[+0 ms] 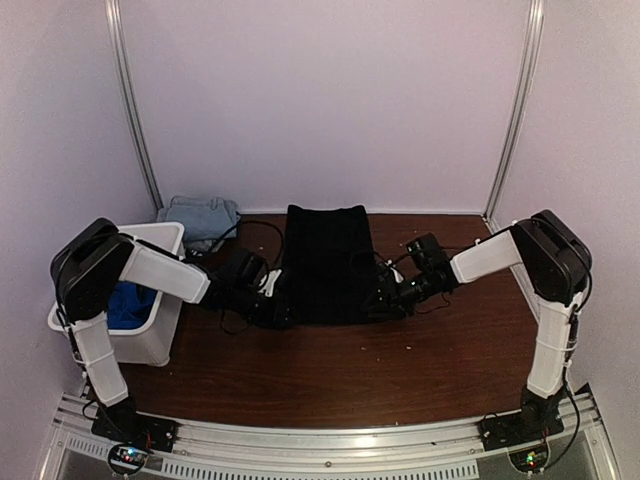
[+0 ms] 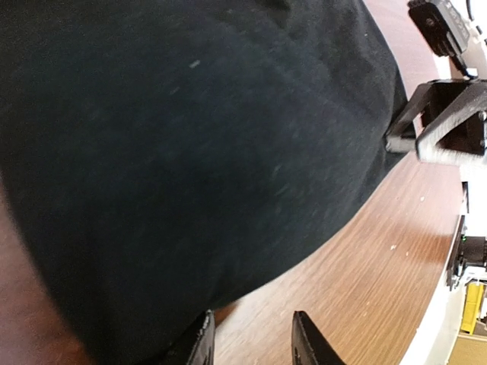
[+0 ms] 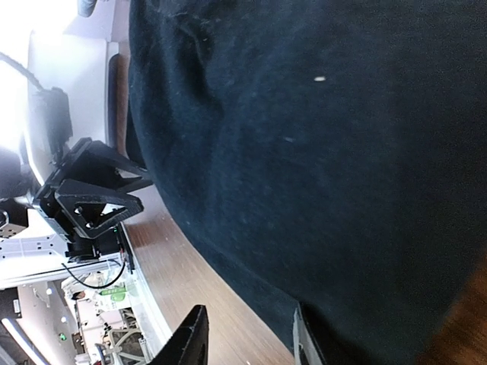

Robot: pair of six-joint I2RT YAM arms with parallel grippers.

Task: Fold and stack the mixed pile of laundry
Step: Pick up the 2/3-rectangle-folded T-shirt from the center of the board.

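A large black cloth (image 1: 328,265) lies spread flat on the middle of the wooden table. My left gripper (image 1: 281,312) is low at its near left corner, and my right gripper (image 1: 386,300) is low at its near right corner. In the left wrist view the left gripper (image 2: 255,344) stands partly open; the black cloth (image 2: 190,152) meets its left finger, with bare wood in the gap. The right gripper (image 3: 247,342) is also partly open, and the edge of the black cloth (image 3: 319,152) reaches its right finger. Faded denim pieces (image 1: 203,216) lie at the back left.
A white bin (image 1: 165,330) stands at the left edge under my left arm, with bright blue fabric (image 1: 130,303) inside. Cables trail beside both grippers. Pale walls and two metal posts close in the back and sides.
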